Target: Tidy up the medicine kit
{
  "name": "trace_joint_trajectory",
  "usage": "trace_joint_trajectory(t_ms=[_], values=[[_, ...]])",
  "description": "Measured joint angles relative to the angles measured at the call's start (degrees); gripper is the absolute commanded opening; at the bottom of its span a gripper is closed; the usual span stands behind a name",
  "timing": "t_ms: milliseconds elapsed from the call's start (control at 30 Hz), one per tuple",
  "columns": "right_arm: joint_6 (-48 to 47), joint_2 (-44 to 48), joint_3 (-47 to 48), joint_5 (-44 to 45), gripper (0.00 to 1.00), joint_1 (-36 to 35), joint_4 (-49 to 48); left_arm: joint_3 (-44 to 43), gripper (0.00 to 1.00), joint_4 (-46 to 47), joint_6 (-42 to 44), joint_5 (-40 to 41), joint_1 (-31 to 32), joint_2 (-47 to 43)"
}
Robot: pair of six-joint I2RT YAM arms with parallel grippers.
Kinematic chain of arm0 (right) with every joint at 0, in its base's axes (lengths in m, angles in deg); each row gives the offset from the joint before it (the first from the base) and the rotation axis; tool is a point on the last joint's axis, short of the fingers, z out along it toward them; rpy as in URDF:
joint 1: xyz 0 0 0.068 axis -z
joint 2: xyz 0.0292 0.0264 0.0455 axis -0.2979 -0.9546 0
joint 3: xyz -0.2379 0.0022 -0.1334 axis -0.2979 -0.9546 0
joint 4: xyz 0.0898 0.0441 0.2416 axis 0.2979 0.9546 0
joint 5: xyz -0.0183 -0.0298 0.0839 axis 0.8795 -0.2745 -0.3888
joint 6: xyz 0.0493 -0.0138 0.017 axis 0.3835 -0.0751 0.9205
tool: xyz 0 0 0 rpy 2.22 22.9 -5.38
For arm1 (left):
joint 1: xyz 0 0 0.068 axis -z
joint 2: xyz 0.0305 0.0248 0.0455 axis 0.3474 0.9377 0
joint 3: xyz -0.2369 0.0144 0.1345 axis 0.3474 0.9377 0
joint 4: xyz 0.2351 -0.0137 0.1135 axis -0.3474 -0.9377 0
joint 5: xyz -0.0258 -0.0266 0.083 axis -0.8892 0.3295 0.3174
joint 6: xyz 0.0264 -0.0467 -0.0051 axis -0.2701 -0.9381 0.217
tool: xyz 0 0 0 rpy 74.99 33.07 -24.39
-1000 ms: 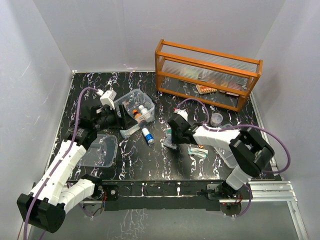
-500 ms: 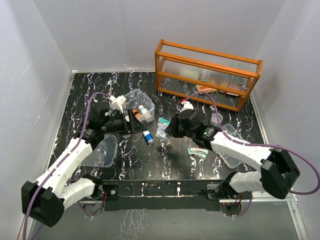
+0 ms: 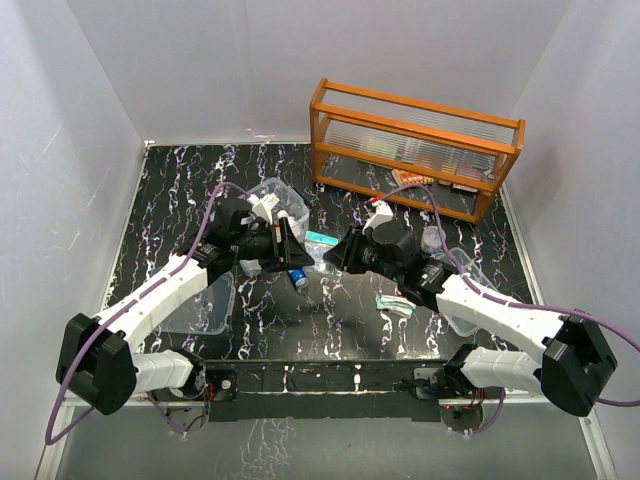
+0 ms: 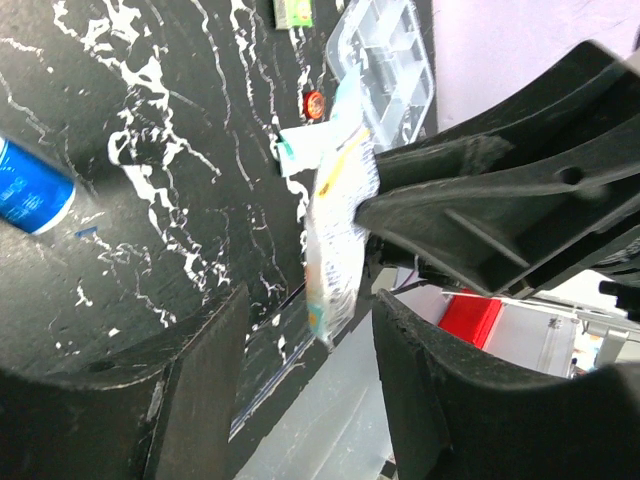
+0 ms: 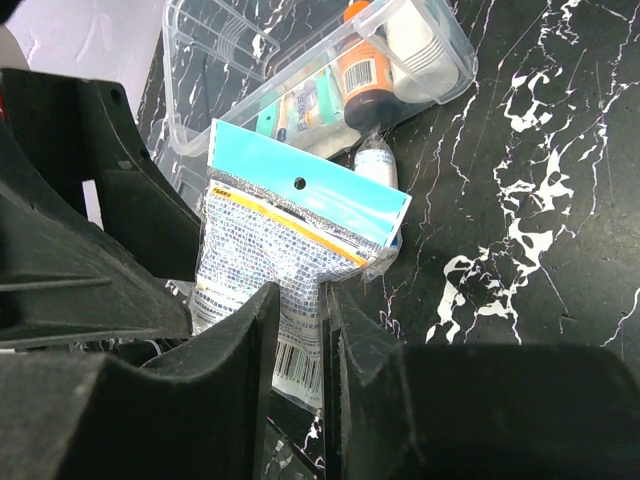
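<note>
The medicine kit (image 3: 283,201), a clear box holding an orange-capped bottle and a white bottle, stands behind my left arm; it also shows in the right wrist view (image 5: 250,60). My right gripper (image 3: 338,251) is shut on a clear packet with a blue header (image 3: 321,246), held above the table; the right wrist view shows its fingers (image 5: 300,290) pinching the packet (image 5: 280,225). My left gripper (image 3: 292,252) is open right beside it. In the left wrist view (image 4: 310,305) its jaws stand wide on either side of the packet's free end (image 4: 338,220), not touching it.
The kit's clear lid (image 3: 205,300) lies at the left. A blue-labelled bottle (image 3: 298,277) lies on the table under the grippers. A green-white packet (image 3: 396,303), a clear compartment tray (image 3: 462,292) and a small jar (image 3: 435,238) are at the right. An orange rack (image 3: 415,140) stands at the back.
My right gripper lifted the packet and carried it left toward the centre. My left arm swung right, away from the kit, and its open jaws now straddle the packet.
</note>
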Motion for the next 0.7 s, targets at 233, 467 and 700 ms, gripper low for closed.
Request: trace_joint_trajectory(t_ms=[233, 467, 700], values=[[0.42, 0.00, -0.94, -1.64, 0.20, 0.00, -1.33, 0.61, 0.38, 7.67, -5.27, 0.02, 0.04, -0.02], [1.42, 0.00, -0.94, -2.43, 0.20, 0.00, -2.91, 1.05, 0.36, 9.55, -6.99, -0.04, 0.04, 0.20], [2.75, 0.00, -1.20, -2.29, 0.21, 0.02, -3.80, 1.07, 0.20, 10.32, -6.32, -2.12, 0.59, 1.57]])
